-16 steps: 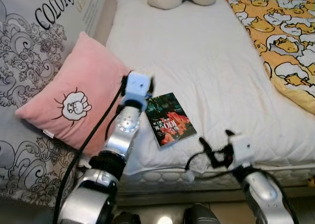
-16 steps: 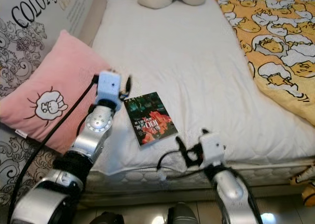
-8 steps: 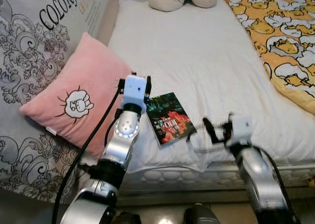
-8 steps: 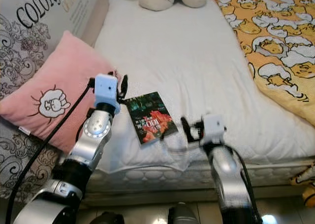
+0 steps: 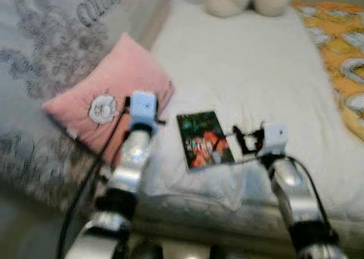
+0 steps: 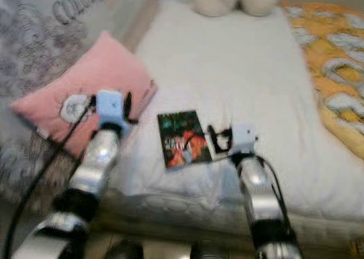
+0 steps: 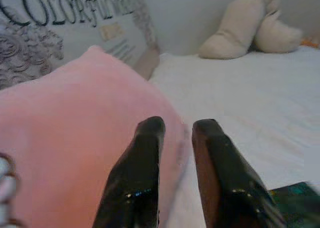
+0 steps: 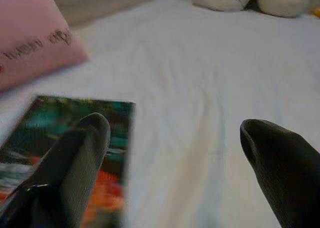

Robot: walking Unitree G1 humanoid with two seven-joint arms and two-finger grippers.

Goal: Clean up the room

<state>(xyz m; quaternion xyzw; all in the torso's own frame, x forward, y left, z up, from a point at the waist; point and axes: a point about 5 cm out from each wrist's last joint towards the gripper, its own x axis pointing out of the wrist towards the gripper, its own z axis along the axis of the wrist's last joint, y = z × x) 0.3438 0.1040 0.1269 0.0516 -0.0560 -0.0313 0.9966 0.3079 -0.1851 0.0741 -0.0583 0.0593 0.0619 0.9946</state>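
The book (image 5: 203, 140) lies flat near the bed's (image 5: 256, 71) front edge, beside the pillow (image 5: 108, 102). The right gripper (image 8: 175, 153), fingers spread wide, hovers at its right edge; the left gripper (image 7: 175, 138) is nearly closed, empty. Thin, stiff, glossy: likely best pinched at that edge.

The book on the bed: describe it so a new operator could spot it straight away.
Start at the white mattress, then go to its near edge, between the pink pillow and the right gripper. The book lies flat there, a dark cover of green and red, the one small flat thing among soft bedding.
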